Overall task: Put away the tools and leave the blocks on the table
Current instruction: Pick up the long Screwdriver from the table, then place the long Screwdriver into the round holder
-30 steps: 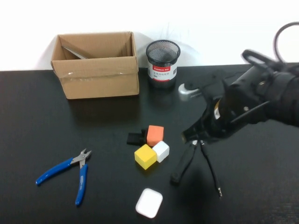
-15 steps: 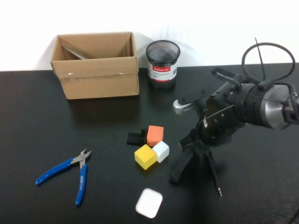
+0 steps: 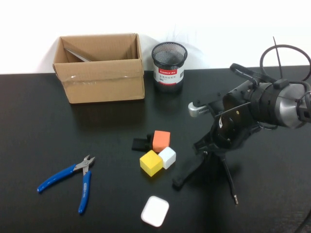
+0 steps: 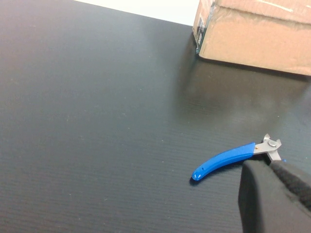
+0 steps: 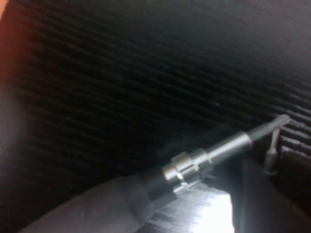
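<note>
My right gripper (image 3: 210, 151) points down at the table right of the blocks, shut on the thin black rod beside the black-handled screwdriver (image 3: 188, 173). The screwdriver's shaft (image 5: 228, 145) lies by its fingertips in the right wrist view. The thin black rod (image 3: 228, 179) slants away from the same spot. Blue-handled pliers (image 3: 73, 180) lie at the front left. My left gripper (image 4: 267, 166), shut and holding nothing, hovers well above the table; it is out of the high view. Orange (image 3: 161, 140), yellow (image 3: 151, 162) and white (image 3: 167, 157) blocks cluster mid-table with a flat black piece (image 3: 140, 143).
An open cardboard box (image 3: 99, 77) stands at the back left with a thin steel piece (image 3: 77, 54) leaning inside. A black mesh cup (image 3: 169, 60) stands beside it. A white rounded-square case (image 3: 155, 210) lies near the front edge.
The right wrist has turned and settled over the thin black rod. The screwdriver's handle end has swung a little left and the rod's tip a little right. The pliers and blocks have not moved.
</note>
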Robot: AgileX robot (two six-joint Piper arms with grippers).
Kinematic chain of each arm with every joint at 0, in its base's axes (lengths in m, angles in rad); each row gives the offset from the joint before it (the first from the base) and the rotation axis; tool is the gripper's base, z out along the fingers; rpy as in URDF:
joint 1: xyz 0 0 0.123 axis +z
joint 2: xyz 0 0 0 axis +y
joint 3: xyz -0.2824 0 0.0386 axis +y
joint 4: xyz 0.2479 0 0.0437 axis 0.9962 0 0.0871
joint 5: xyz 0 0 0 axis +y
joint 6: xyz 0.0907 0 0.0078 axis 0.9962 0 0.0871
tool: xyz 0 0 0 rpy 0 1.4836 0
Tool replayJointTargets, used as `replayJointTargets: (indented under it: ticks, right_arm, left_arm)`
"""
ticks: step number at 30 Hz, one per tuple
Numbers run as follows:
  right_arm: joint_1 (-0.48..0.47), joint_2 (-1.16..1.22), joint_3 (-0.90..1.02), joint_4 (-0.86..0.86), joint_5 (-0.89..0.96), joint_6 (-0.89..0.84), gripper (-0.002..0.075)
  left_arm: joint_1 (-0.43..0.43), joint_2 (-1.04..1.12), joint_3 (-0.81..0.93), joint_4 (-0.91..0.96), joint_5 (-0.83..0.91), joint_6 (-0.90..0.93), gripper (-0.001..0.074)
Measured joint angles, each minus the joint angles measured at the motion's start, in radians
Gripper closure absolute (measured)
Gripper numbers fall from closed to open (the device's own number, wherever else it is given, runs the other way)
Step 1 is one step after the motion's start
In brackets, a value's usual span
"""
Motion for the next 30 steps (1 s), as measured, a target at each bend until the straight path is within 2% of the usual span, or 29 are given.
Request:
replayJointTargets:
  ticks: [1, 12, 13, 14, 17, 18, 21, 22, 23, 24, 25, 26, 27, 28, 29, 30]
  right_arm:
    - [0.0, 0.0, -0.001, 0.008, 0.002, -0.008, 0.0732]
    - [0.0, -0.02, 0.002, -0.005, 0.025, -0.024, 0.0734]
    - [0.0, -0.033, 0.004, -0.016, 0.032, -0.026, 0.0694]
    - [0.0, -0.052, 0.006, -0.033, 0.038, -0.026, 0.0734]
    - [0.0, -0.123, 0.008, -0.097, 0.049, -0.026, 0.0734]
    - [0.0, -0.151, 0.008, -0.118, 0.052, -0.026, 0.0695]
    - [0.0, -0.221, 0.008, -0.18, 0.049, -0.022, 0.0734]
    - [0.0, -0.243, 0.008, -0.19, 0.037, -0.022, 0.0695]
    - [0.0, -0.264, 0.01, -0.195, 0.017, -0.017, 0.0695]
    - [0.0, -0.283, 0.009, -0.2, -0.011, -0.013, 0.0734]
    - [-0.001, -0.298, 0.009, -0.202, -0.049, -0.008, 0.0695]
    - [-0.001, -0.314, 0.009, -0.209, -0.093, -0.003, 0.0695]
    - [-0.001, -0.33, 0.009, -0.219, -0.144, 0.001, 0.0734]
    - [-0.001, -0.342, 0.009, -0.229, -0.19, 0.004, 0.0734]
    - [-0.001, -0.352, 0.009, -0.245, -0.251, 0.006, 0.0695]
    - [-0.001, -0.357, 0.009, -0.268, -0.318, 0.012, 0.0734]
  left_arm:
    - [0.0, 0.0, 0.0, 0.0, 0.0, 0.0, 0.0735]
    - [0.0, 0.0, 0.0, 0.0, 0.0, 0.0, 0.0735]
    - [0.0, 0.0, 0.0, 0.0, 0.0, 0.0, 0.0735]
    - [0.0, 0.0, 0.0, 0.0, 0.0, 0.0, 0.0735]
    - [0.0, 0.0, 0.0, 0.0, 0.0, 0.0, 0.0735]
    - [0.0, 0.0, 0.0, 0.0, 0.0, 0.0, 0.0735]
    - [0.0, 0.0, 0.0, 0.0, 0.0, 0.0, 0.0735]
    - [0.0, 0.0, 0.0, 0.0, 0.0, 0.0, 0.0735]
    - [0.0, 0.0, 0.0, 0.0, 0.0, 0.0, 0.0735]
    - [0.0, 0.0, 0.0, 0.0, 0.0, 0.0, 0.0735]
    - [0.0, 0.0, 0.0, 0.0, 0.0, 0.0, 0.0735]
    - [0.0, 0.0, 0.0, 0.0, 0.0, 0.0, 0.0735]
    - [0.0, 0.0, 0.0, 0.0, 0.0, 0.0, 0.0735]
    - [0.0, 0.0, 0.0, 0.0, 0.0, 0.0, 0.0735]
    - [0.0, 0.0, 0.0, 0.0, 0.0, 0.0, 0.0735]
    - [0.0, 0.0, 0.0, 0.0, 0.0, 0.0, 0.0735]
